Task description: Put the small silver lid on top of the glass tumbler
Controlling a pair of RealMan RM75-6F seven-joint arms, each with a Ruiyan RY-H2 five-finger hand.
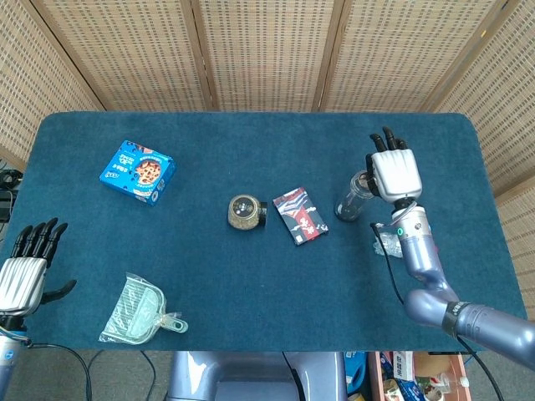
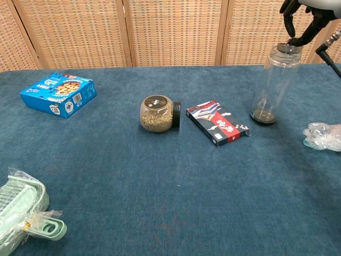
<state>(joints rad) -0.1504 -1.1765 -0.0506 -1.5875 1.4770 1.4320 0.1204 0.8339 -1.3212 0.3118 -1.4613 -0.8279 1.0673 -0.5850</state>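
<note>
The tall glass tumbler (image 2: 272,85) stands upright at the right of the blue table; from the head view it shows as tumbler (image 1: 353,196) just left of my right hand. The small silver lid (image 2: 288,49) sits on its rim. My right hand (image 2: 305,21) hovers over the top, with a thumb and a finger tip still pinching the lid. In the head view the right hand (image 1: 394,173) sits just right of the tumbler's top and leaves the lid in view. My left hand (image 1: 25,271) holds nothing, fingers spread, over the table's left front part.
A jar of seeds (image 2: 157,113) lies on its side mid-table beside a red and black card box (image 2: 217,122). A blue snack box (image 2: 58,94) sits at far left, a green wrapped item (image 2: 21,213) front left, and crumpled clear plastic (image 2: 322,136) right of the tumbler.
</note>
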